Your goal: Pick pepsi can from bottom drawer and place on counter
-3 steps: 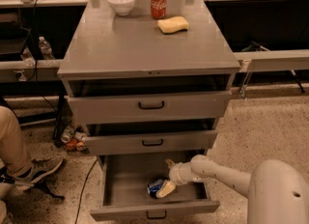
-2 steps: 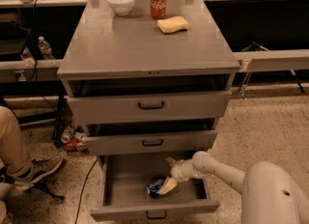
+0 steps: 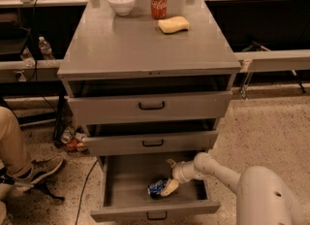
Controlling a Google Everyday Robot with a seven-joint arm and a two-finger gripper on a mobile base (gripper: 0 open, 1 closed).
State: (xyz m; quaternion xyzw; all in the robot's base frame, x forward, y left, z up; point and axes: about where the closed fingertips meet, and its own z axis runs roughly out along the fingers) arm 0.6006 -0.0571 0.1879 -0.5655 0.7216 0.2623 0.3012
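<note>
The pepsi can lies on its side, small and blue, in the middle of the open bottom drawer. My gripper reaches into the drawer from the right, just right of the can. Its fingers are spread apart; the lower cream fingertip is against the can's right end and the upper one points toward the drawer's back. The can is not between the fingers. The grey counter tops the cabinet above.
On the counter stand a white bowl, a red Coca-Cola can and a yellow sponge. The two upper drawers are slightly open. A person's leg and shoe are at the left, with a cable on the floor.
My arm has shifted slightly to the left. The gripper stays beside the can, which has not moved.
</note>
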